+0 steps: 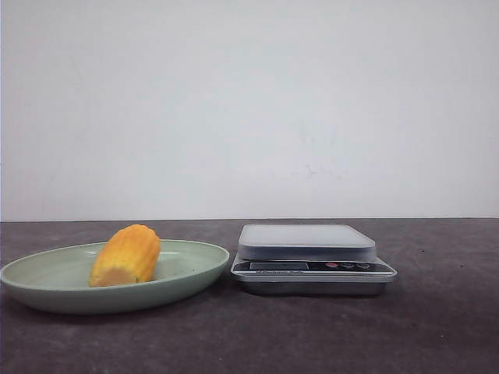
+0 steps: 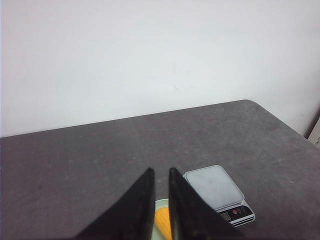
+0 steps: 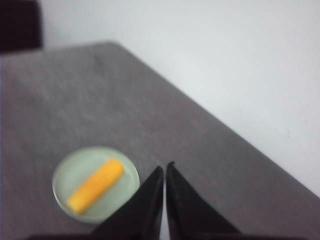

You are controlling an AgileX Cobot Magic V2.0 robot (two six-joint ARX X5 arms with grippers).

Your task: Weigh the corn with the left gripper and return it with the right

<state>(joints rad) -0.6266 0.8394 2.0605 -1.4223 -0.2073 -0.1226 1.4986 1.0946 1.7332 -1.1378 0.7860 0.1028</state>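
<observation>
The corn, a stubby yellow-orange cob, lies on a pale green plate at the left of the dark table. Neither gripper shows in the front view. In the left wrist view, my left gripper hangs high above the table, its black fingers a narrow gap apart and empty. The corn and plate show through that gap. In the right wrist view, my right gripper is shut and empty, high above the table. The corn on its plate lies beside it.
A silver kitchen scale with a flat grey platform stands just right of the plate; it also shows in the left wrist view. A white wall rises behind the table. The table's far edge and rounded corner show in both wrist views.
</observation>
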